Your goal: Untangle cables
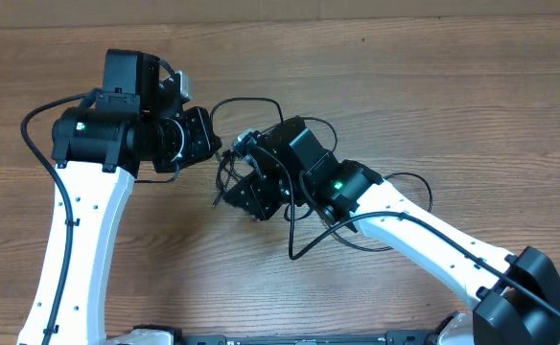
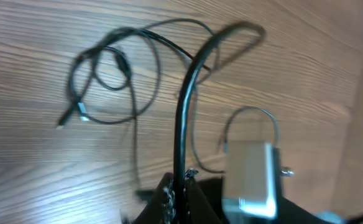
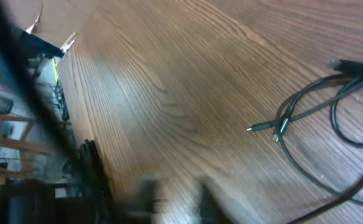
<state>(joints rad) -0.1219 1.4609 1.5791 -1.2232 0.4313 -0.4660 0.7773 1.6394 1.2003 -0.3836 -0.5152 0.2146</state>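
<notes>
The thin black cables lie looped together on the wooden table between my two arms. In the left wrist view my left gripper is shut on one black cable, which rises from the jaws and arcs over to the loops on the table. A silver-tipped plug lies at their left end. In the overhead view my left gripper sits at the tangle's left edge. My right gripper hovers just below it. In the right wrist view its blurred fingers look apart and empty, with the cables to the right.
More cable loops trail beside the right arm and behind it. A blurred pale block shows next to my left jaws. Thicker cords run along both white arm links. The table's far edge is at the top.
</notes>
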